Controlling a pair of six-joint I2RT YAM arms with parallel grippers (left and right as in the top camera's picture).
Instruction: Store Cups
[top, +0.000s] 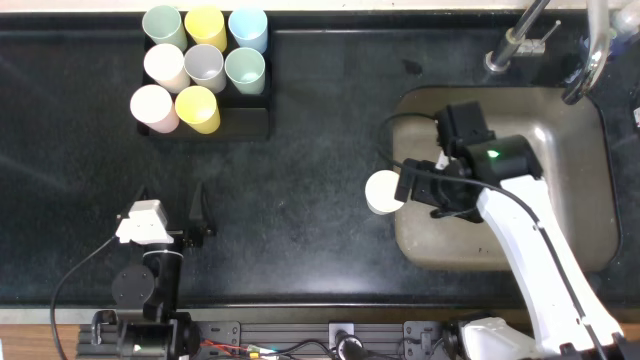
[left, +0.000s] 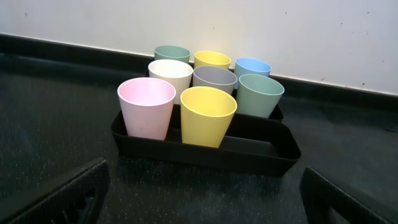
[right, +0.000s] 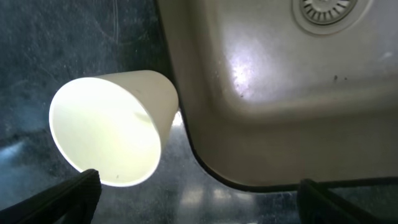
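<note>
Dark countertop (top: 300, 230), steel sink (top: 560, 150) at right. We see the cream cup (right: 106, 134) standing upright at the sink's left rim, with the right gripper (top: 408, 188) spread wide over it and the cup's rim just beside one finger, contact unclear. Black tray (top: 255, 125) sits well apart at far left with eight upright cups (left: 214, 81), left gripper (top: 170, 200) released, facing it. Top view reads the cream cup as a plain circle; the right wrist view gives us its side and the drain (right: 326, 9), and the left wrist view the tray's bare corner beside the yellow cup (left: 208, 115).
</note>
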